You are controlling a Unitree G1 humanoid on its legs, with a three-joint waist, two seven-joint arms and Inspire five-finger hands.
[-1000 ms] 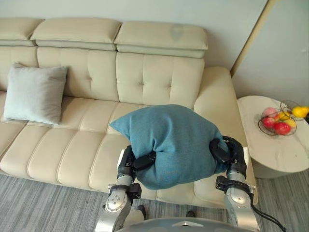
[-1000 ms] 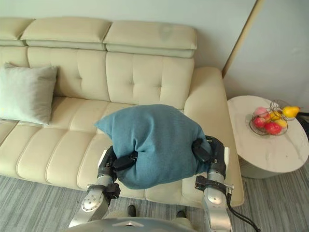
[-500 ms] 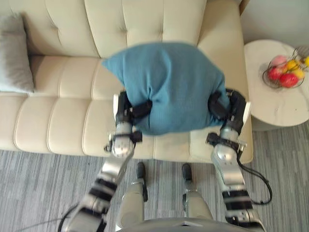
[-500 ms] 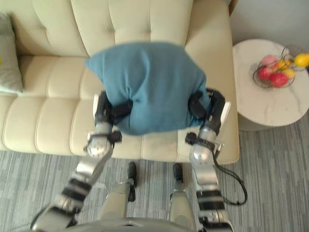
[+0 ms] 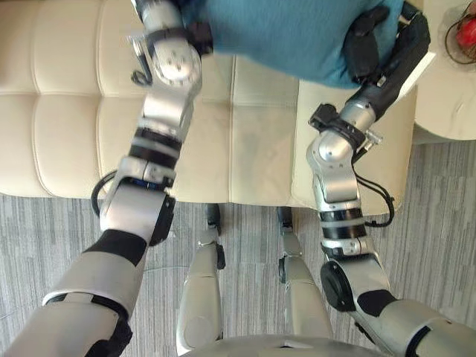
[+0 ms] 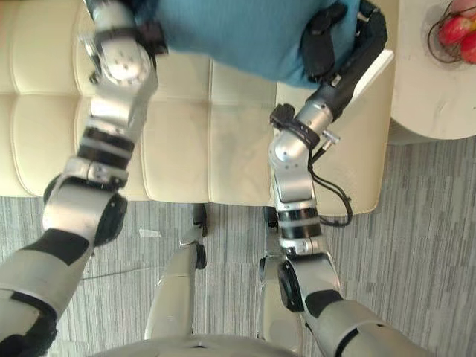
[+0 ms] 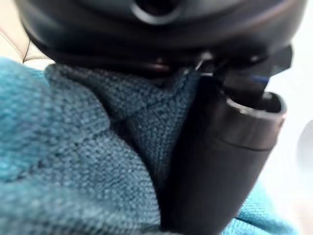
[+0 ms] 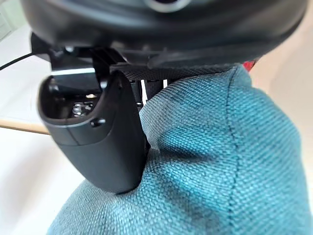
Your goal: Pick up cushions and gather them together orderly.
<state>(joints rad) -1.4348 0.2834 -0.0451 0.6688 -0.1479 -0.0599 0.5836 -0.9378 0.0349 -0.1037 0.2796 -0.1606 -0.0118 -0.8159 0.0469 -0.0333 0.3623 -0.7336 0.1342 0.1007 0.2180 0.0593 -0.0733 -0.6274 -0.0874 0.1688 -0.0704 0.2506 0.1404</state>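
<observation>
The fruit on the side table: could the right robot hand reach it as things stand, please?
Probably not: the right robot hand is curled on the blue cushion, which the left robot hand also grips, so it isn't free for the fruit.

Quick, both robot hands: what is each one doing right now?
Left robot hand: closed, pinching the blue cushion.
Right robot hand: closed on the same blue cushion.
</observation>
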